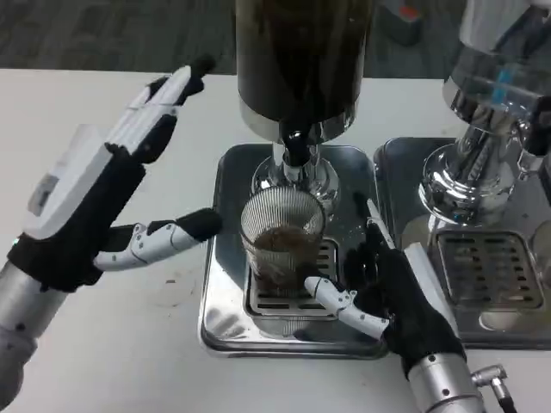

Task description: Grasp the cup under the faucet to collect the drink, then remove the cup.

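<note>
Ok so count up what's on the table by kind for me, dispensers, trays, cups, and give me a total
Drink dispensers: 2, a dark one and a clear one
Metal drip trays: 2, one under the dark dispenser, one under the clear dispenser
Cups: 1, a ribbed glass cup with some brown drink in it, on the first tray's grate
Total: 5

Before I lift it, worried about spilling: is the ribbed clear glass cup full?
Partly full: dark drink fills only the lower part of the ribbed clear glass cup.
</note>
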`<action>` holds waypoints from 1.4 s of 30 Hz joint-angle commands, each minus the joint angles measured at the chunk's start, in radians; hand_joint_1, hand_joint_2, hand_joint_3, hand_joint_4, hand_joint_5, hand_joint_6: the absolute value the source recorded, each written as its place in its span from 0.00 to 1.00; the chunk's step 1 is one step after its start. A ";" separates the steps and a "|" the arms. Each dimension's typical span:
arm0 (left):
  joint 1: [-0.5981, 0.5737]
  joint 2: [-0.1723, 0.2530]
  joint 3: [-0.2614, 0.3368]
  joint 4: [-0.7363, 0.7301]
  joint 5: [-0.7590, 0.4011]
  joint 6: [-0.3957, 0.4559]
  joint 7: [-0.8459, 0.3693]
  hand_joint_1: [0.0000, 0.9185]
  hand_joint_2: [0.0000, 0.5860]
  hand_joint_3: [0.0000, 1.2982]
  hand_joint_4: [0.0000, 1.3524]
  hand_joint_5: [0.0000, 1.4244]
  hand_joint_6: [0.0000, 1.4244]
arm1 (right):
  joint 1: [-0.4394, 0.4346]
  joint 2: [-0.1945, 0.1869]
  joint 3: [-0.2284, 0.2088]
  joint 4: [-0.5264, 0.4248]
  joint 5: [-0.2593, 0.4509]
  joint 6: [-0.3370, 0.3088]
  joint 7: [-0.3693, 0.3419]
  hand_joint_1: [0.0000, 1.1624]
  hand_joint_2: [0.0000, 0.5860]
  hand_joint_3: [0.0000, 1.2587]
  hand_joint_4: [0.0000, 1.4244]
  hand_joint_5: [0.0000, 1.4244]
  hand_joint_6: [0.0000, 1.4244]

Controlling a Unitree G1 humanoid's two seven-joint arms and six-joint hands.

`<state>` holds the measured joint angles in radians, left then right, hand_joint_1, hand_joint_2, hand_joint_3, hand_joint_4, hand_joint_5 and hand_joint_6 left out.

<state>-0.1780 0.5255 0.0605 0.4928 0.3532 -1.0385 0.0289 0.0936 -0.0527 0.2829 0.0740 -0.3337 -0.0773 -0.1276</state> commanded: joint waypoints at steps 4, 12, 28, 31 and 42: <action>0.057 0.022 0.035 0.153 0.002 0.003 0.059 0.00 0.25 0.00 0.00 0.06 0.02 | -0.004 0.015 0.006 0.030 0.037 -0.079 0.017 0.56 0.39 0.00 0.00 0.00 0.00; 0.061 0.023 0.021 0.244 0.042 0.018 0.119 0.00 0.26 0.00 0.00 0.05 0.01 | -0.026 0.025 -0.002 0.060 0.068 -0.103 0.045 0.55 0.35 0.00 0.00 0.00 0.00; 0.056 0.035 -0.071 0.361 0.099 0.077 0.162 0.00 0.26 0.00 0.00 0.00 0.00 | -0.094 0.045 -0.011 0.145 0.068 -0.106 0.053 0.60 0.32 0.00 0.00 0.00 0.00; 0.066 0.030 -0.083 0.365 0.090 0.080 0.162 0.00 0.26 0.00 0.00 0.00 0.00 | -0.102 0.045 -0.009 0.156 0.067 -0.106 0.059 0.61 0.31 0.00 0.00 0.00 0.00; 0.080 0.025 -0.100 0.359 0.079 0.084 0.159 0.00 0.28 0.00 0.00 0.00 0.00 | -0.135 0.061 -0.021 0.225 0.096 -0.117 0.081 0.65 0.32 0.00 0.00 0.00 0.02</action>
<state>-0.1097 0.5522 -0.0309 0.8485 0.4383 -0.9648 0.1816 -0.0393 0.0002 0.2593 0.2713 -0.2485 -0.2002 -0.0615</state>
